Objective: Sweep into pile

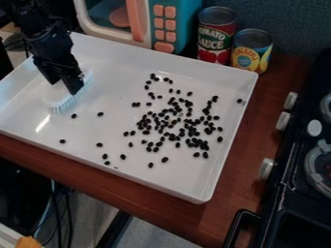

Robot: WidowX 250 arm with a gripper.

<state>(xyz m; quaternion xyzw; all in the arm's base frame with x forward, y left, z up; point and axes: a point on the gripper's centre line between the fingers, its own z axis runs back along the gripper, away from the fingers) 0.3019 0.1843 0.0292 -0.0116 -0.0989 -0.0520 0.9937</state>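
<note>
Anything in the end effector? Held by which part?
Brush, held above its bristles by the end effector; exact grip spot is hidden.

The tray [123, 63] is formed of smooth, glossy plastic, the brush [80, 91] is fitted with plastic-like bristles [61, 107], the tabletop [239, 179] is faced with wood, and the cans [216, 36] are rimmed in metal.

Tray [103, 131]: beans [165, 159] and brush [63, 105] on it; toy microwave [183, 14] and cans [217, 38] behind; stove [288, 193] right; table [226, 208] beneath.
</note>
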